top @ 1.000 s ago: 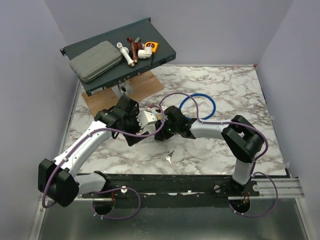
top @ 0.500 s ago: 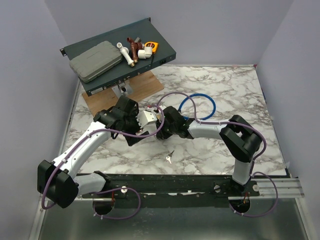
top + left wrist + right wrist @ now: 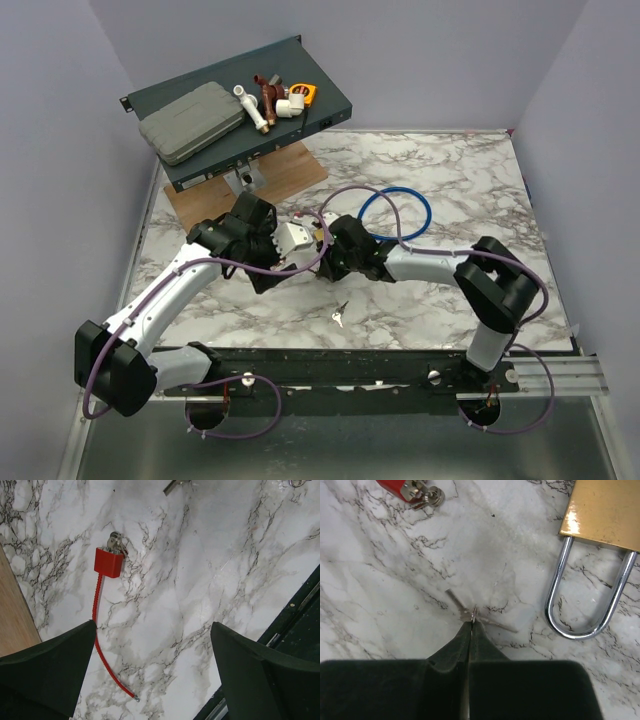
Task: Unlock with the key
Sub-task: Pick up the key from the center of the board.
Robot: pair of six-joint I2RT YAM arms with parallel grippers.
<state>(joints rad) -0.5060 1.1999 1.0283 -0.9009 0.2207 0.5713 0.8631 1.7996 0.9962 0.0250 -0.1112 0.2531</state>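
The right gripper (image 3: 471, 626) pinched its fingers on a tiny silver-grey metal key (image 3: 457, 601) on the marble counter (image 3: 380, 580) beside the unopened brass padlock (image 3: 605, 510); the left gripper (image 3: 152, 625) stood open. Insertion and turning remained.

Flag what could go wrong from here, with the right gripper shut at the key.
The right gripper is shut at the very edge of the key, by its head, so it may slip free on lifting. Two blades seem to splay from one ring; the spare could foul the brass padlock at insertion.
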